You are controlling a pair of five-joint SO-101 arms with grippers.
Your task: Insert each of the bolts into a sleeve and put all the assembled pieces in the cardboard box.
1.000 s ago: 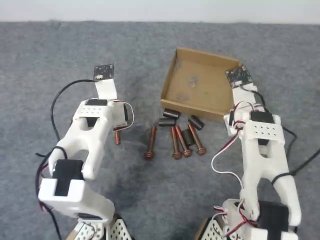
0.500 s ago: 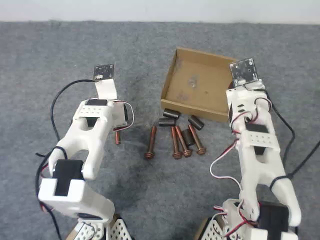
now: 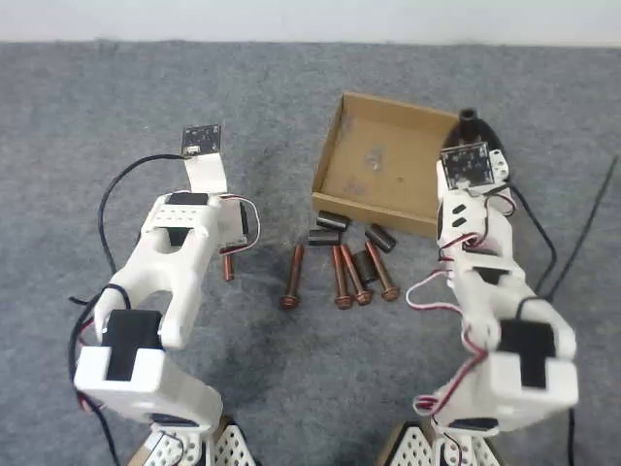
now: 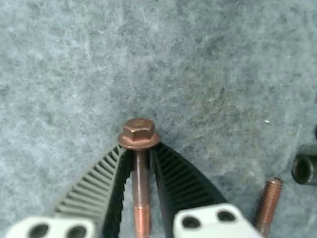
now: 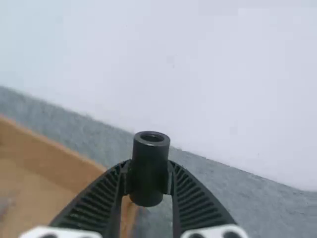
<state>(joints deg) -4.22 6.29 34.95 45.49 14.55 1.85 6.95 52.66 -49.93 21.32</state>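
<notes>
On the carpet lie four bolts and four sleeves; my left gripper pinches a fifth bolt, my right gripper a fifth sleeve.

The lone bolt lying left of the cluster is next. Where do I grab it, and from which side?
Take the lone bolt at mid-shank, coming straight down from above with the jaws closing across it. It lies flat on the carpet, hex head towards the arms, with bare carpet on both sides, so the jaws probably fit without nudging the neighbouring bolts.
</notes>
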